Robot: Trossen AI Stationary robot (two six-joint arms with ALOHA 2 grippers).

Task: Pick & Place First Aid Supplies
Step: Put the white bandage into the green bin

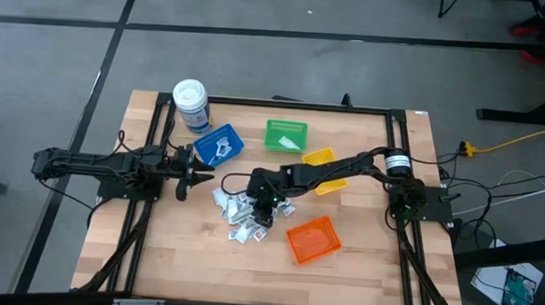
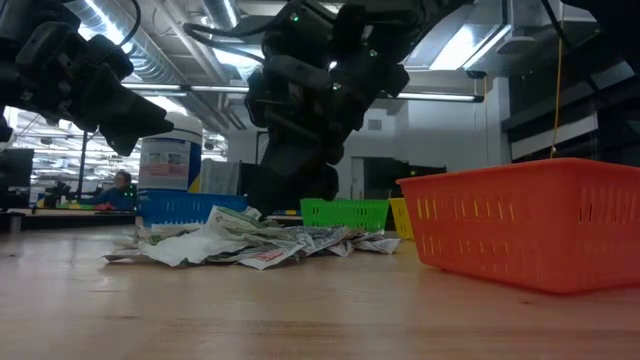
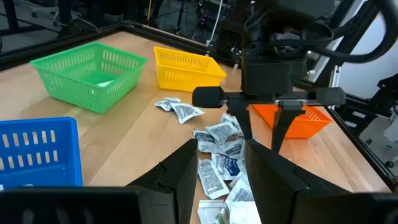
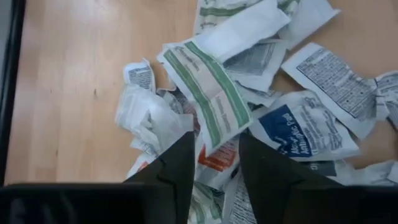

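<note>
Right tool down over packets heaped mid-tabletop, fingers narrowly parted over green-striped packet, nothing gripped. Pinch single packet, lift straight. Left tool waits beside heap, fingers apart, empty.

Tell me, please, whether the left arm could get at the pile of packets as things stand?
Probably only its near edge: the right hand is down over the pile of packets, occupying the middle. The left hand waits beside the blue bin.
</note>
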